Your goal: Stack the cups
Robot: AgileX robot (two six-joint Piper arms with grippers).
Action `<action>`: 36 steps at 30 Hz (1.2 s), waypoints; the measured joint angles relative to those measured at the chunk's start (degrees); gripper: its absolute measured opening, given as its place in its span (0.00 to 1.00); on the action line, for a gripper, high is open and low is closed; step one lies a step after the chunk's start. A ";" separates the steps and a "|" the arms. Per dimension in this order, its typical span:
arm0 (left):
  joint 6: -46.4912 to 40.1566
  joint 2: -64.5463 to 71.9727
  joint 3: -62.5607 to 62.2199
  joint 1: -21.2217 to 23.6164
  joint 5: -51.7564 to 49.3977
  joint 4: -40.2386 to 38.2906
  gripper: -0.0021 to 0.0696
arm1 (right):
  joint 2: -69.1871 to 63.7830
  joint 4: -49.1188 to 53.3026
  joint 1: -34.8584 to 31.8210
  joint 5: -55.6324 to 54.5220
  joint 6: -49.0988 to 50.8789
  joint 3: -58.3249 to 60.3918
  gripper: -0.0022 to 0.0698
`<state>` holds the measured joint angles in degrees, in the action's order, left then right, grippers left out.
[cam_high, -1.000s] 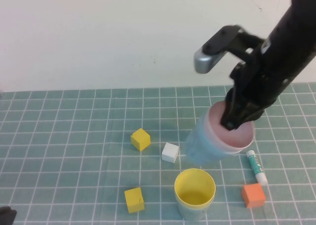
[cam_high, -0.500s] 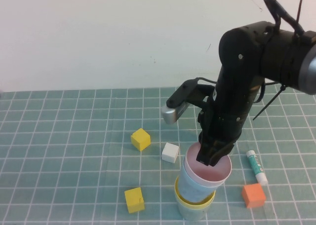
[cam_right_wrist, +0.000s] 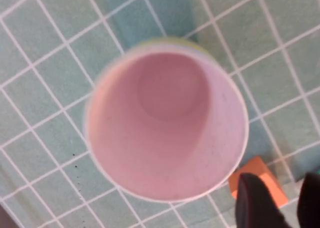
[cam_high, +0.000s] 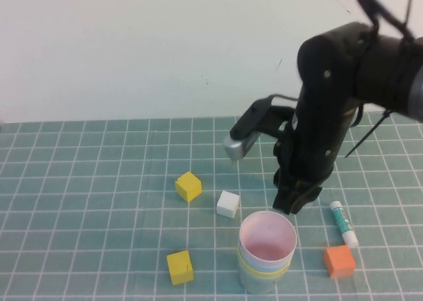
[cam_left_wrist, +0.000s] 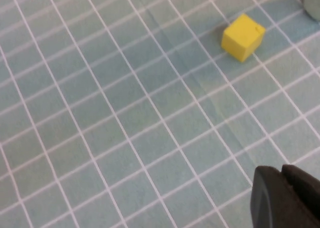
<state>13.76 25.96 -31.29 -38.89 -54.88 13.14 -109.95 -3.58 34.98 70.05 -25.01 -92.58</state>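
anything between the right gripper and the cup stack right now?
No. In the high view the right gripper, open, hangs just above the stack's far rim, with only bare mat behind. The left gripper is shut, far off.

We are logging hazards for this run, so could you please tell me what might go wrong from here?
1. The right gripper, jaws parted, hangs just behind the pink cup's rim; a low or sideways retreat could clip it and tip the stack.
2. The stack stands near the table's front edge, so a knock might send it off.
3. The orange cube and glue stick lie close beside it and could be swept. The left gripper, shut, hovers apart near a yellow cube.
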 joint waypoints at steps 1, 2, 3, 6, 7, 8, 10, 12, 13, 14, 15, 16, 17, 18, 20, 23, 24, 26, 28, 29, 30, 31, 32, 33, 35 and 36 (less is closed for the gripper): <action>0.00 0.00 0.13 0.00 -0.57 -0.40 0.03 | 1.22 0.00 0.00 0.00 0.00 0.00 0.30; 0.00 -0.14 0.12 0.00 -0.74 -0.69 0.03 | 2.90 -0.23 0.00 0.00 0.00 0.00 0.28; 0.00 -0.45 0.36 0.00 -0.75 -1.06 0.03 | 4.54 -0.75 0.00 0.00 -0.11 0.14 0.26; 0.81 -3.02 0.60 0.00 0.96 -2.67 0.03 | 12.71 -3.48 0.00 -2.37 -1.52 2.49 0.17; 1.35 -4.54 0.76 0.00 1.91 -2.93 0.03 | 15.18 -4.25 0.00 -3.79 -2.19 4.08 0.14; 1.83 -6.31 1.13 0.00 2.96 -3.35 0.03 | 18.37 -5.32 0.00 -5.61 -3.10 5.99 0.11; 2.14 -9.74 1.83 0.00 4.35 -3.70 0.03 | 24.65 -7.30 0.00 -9.27 -5.32 10.22 0.06; 2.40 -13.53 2.45 0.00 5.23 -3.49 0.03 | 30.12 -9.89 0.00 -13.59 -8.03 15.13 0.04; 2.45 -14.95 2.52 0.00 5.22 -3.13 0.03 | 33.09 -11.42 0.00 -15.89 -9.88 18.09 0.04; 2.49 -16.59 2.76 0.00 5.22 -2.64 0.03 | 35.99 -13.12 0.00 -18.15 -11.92 21.20 0.04; 2.60 -18.17 2.75 0.00 5.22 -1.89 0.03 | 38.29 -14.44 0.00 -19.90 -13.70 23.73 0.03; 2.58 -19.59 2.89 0.00 5.22 -1.20 0.03 | 41.09 -16.15 0.00 -21.97 -15.95 26.96 0.03; 2.70 -20.86 2.88 0.00 5.22 -0.52 0.03 | 43.83 -17.76 0.00 -24.03 -18.13 30.17 0.03; 2.70 -22.00 3.00 0.00 5.22 0.12 0.03 | 46.43 -18.84 0.00 -25.59 -19.96 33.32 0.03; 2.80 -23.18 3.12 0.00 4.83 0.64 0.03 | 50.65 -21.00 0.00 -29.33 -22.24 38.59 0.03; 2.80 -23.84 3.12 0.00 4.10 0.63 0.03 | 56.48 -22.60 0.00 -33.84 -23.57 45.69 0.03; 2.82 -23.83 3.12 0.00 3.82 0.51 0.03 | 57.85 -23.26 0.00 -34.73 -23.71 47.12 0.03; 2.92 -23.83 3.12 0.00 3.54 0.41 0.03 | 61.21 -24.92 0.00 -36.64 -23.99 49.95 0.03; 2.92 -23.83 3.12 0.00 3.30 0.36 0.03 | 64.38 -25.88 0.00 -38.06 -24.09 51.78 0.03; 2.92 -23.83 3.12 0.00 3.20 0.25 0.03 | 65.85 -26.14 0.00 -38.77 -24.12 52.50 0.03; 2.92 -23.83 3.12 0.00 3.09 0.27 0.03 | 66.95 -26.42 0.00 -39.50 -24.43 53.03 0.03; 2.92 -23.83 3.12 0.00 3.09 0.27 0.03 | 68.19 -26.54 0.00 -40.18 -24.88 53.62 0.03; 2.92 -23.83 3.12 0.00 3.09 0.27 0.03 | 69.31 -26.62 0.00 -40.92 -25.47 54.10 0.03; 2.92 -23.83 3.12 0.00 3.09 0.27 0.03 | 70.00 -26.78 0.00 -41.32 -26.02 54.29 0.03; 2.92 -23.83 3.12 0.00 3.09 0.27 0.03 | 70.85 -26.78 0.00 -42.24 -26.65 54.51 0.03; 2.92 -23.83 3.12 0.00 3.09 0.27 0.03 | 70.83 -26.78 0.00 -42.52 -26.77 54.51 0.03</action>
<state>16.69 2.12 -28.17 -38.89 -51.78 13.41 -39.12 -30.36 34.98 27.53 -51.78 -38.07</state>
